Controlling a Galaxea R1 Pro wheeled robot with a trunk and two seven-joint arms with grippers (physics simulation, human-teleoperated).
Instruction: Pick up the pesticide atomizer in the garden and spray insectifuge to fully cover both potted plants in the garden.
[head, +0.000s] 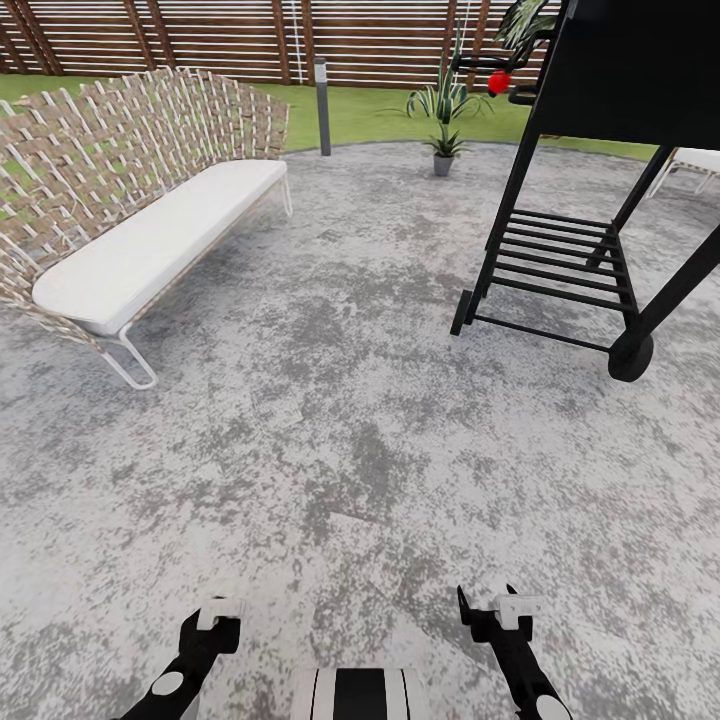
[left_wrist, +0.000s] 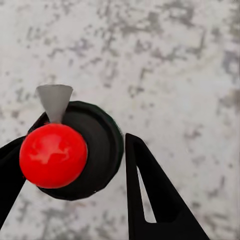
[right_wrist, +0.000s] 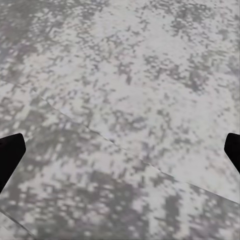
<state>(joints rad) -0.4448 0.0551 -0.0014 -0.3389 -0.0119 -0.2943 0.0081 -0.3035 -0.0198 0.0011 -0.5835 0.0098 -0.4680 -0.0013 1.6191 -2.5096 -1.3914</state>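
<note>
Nearest my left wrist camera, the pesticide atomizer (left_wrist: 82, 150) sits clamped between the left gripper (left_wrist: 75, 165) fingers, its red ball top and grey nozzle facing the lens over mottled grey paving. On the right wrist camera, the right gripper (right_wrist: 120, 155) has its fingertips spread wide apart with nothing between them, bare stone below. From the head camera I see both arms low over the round stone patio (head: 350, 400). One potted plant (head: 444, 150) stands at the patio's far edge, near the grey lamp post (head: 322, 108). A wicker bench (head: 130, 210) sits left, the black grill (head: 590, 150) right, the slatted fence (head: 230, 40) behind.
</note>
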